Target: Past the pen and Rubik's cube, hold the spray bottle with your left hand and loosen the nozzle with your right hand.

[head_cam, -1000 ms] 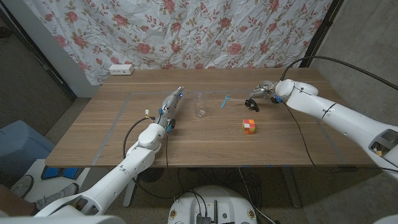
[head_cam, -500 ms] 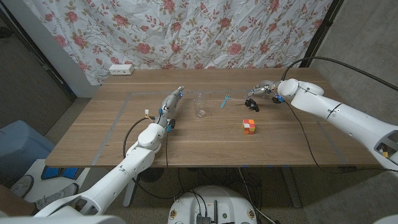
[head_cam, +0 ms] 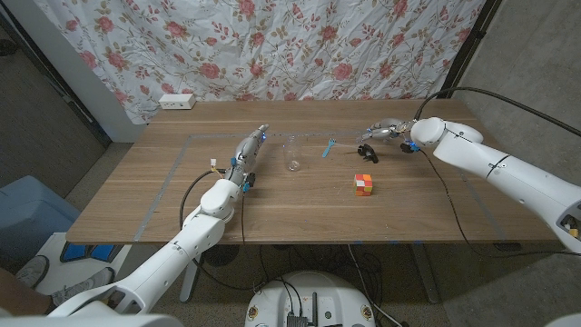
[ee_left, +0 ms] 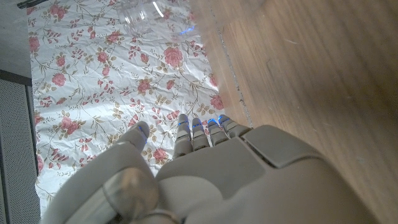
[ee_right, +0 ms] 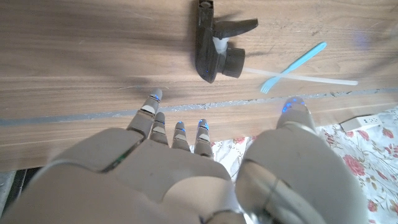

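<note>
The nozzle (head_cam: 367,151) already lies loose on the worktop (head_cam: 272,204) near your right hand (head_cam: 386,130), fingers apart and empty. The bottle (head_cam: 293,153) stands just beside your left hand (head_cam: 251,150), fingers straight, holding nothing. Nothing remains but to withdraw. The fork (head_cam: 329,148) and cube (head_cam: 364,184) lie between, clear of both.

Both arms wear smooth white rounded shells with dark seams at the joints. Black cables loop beside the left arm and arc over the right. The left hand (head_cam: 251,150) and right hand (head_cam: 385,130) are pale grey, their segmented fingers (ee_right: 178,134) tipped with small blue lights.
</note>
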Controlling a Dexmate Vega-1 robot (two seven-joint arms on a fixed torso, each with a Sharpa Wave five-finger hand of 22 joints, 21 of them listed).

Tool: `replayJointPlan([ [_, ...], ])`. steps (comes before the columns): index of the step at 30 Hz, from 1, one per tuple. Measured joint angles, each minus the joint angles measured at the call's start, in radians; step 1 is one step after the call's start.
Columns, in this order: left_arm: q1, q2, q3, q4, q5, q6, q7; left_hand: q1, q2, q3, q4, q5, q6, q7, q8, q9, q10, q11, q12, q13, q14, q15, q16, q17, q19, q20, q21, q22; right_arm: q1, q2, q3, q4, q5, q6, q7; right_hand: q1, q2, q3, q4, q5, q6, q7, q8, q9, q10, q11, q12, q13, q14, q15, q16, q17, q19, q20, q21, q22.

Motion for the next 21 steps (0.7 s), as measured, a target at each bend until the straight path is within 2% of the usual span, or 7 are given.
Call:
replayJointPlan([
  [6,0.003,0.003,-0.003,-0.005,0.002,-0.005,0.002,0.0,0.0,0.006,-0.002,0.0,0.0,0.0,0.0,0.0,0.0,0.0,-0.004,0.0,0.0,0.0,-0.004,0.0,0.005,-0.005,0.0,0.0,-0.035,-0.002,0.038,0.022,0.037,0.069,-0.03,-0.026,0.007,-0.013,0.013,0.003,-0.014,-0.014,0.0,-0.005,-0.004,-0.004,0.004,-0.001,-0.009,-0.009,0.0,0.0,-0.007,-0.008,0.0,0.0],
  [9,0.004,0.004,-0.004,-0.006,0.002,-0.008,0.002,-0.004,-0.004,0.012,-0.003,0.0,-0.004,-0.004,-0.004,0.0,-0.004,-0.004,-0.007,0.0,-0.004,-0.004,-0.004,0.0,0.005,-0.005,0.0,0.0,-0.05,-0.001,0.056,0.037,0.059,0.11,-0.046,-0.027,0.008,-0.016,0.016,0.003,-0.019,-0.019,0.0,-0.01,-0.005,-0.006,0.005,-0.006,-0.012,-0.027,0.0,-0.005,-0.006,-0.028,0.0,0.0],
  [11,0.005,0.005,-0.006,-0.007,0.003,-0.012,0.002,-0.004,-0.004,0.013,-0.004,0.0,-0.006,-0.006,-0.007,0.0,-0.011,-0.011,-0.008,0.0,-0.004,-0.004,-0.004,0.0,0.005,-0.005,0.0,0.0,-0.063,0.003,0.072,0.052,0.081,0.148,-0.06,-0.041,0.006,-0.017,0.017,0.003,-0.023,-0.023,0.0,-0.01,0.002,-0.013,0.008,-0.006,-0.013,-0.035,0.0,-0.007,-0.004,-0.033,0.0,0.0],
  [15,0.005,0.006,-0.008,-0.007,0.004,-0.017,0.002,-0.007,-0.001,0.021,-0.004,0.0,-0.015,-0.004,-0.008,0.0,-0.015,-0.007,-0.011,0.0,-0.004,-0.004,-0.004,0.0,0.005,-0.005,0.0,0.0,-0.084,0.01,0.096,0.074,0.108,0.197,-0.079,-0.051,0.011,-0.022,0.022,0.003,-0.032,-0.032,0.0,-0.015,0.011,-0.033,0.012,-0.011,-0.005,-0.062,0.004,-0.014,-0.007,-0.054,0.0,0.0],
  [17,0.005,0.006,-0.009,-0.007,0.004,-0.02,0.002,-0.007,-0.001,0.021,-0.004,0.0,-0.015,-0.004,-0.008,0.0,-0.015,-0.007,-0.011,0.0,-0.004,-0.004,-0.004,0.0,0.005,-0.005,0.0,0.0,-0.095,0.014,0.109,0.085,0.118,0.203,-0.082,-0.066,0.005,-0.028,0.028,0.003,-0.031,-0.032,0.0,-0.015,0.019,-0.041,0.014,-0.014,0.0,-0.073,0.004,-0.017,-0.005,-0.063,0.0,0.0],
  [19,0.005,0.006,-0.009,-0.007,0.004,-0.022,0.002,-0.011,-0.005,0.021,-0.004,0.0,-0.02,-0.009,-0.008,0.0,-0.014,-0.007,-0.011,0.0,-0.004,-0.004,-0.004,0.0,0.005,-0.005,0.0,0.0,-0.102,0.017,0.116,0.091,0.118,0.203,-0.082,-0.075,0.014,-0.032,0.032,0.003,-0.027,-0.036,0.002,-0.017,0.026,-0.047,0.016,-0.015,0.004,-0.083,0.004,-0.019,-0.002,-0.066,0.0,0.0],
  [21,0.002,0.003,-0.011,0.002,0.005,-0.026,0.002,-0.011,-0.005,0.021,-0.004,0.0,-0.02,-0.009,-0.008,0.0,-0.015,-0.007,-0.011,0.0,-0.004,-0.004,-0.004,0.0,0.005,-0.005,0.0,0.0,-0.111,0.021,0.126,0.099,0.148,0.256,-0.111,-0.092,0.013,-0.036,0.036,0.003,-0.026,-0.038,0.005,-0.019,0.034,-0.056,0.016,-0.017,0.015,-0.093,0.012,-0.023,0.002,-0.07,0.004,0.0],
])
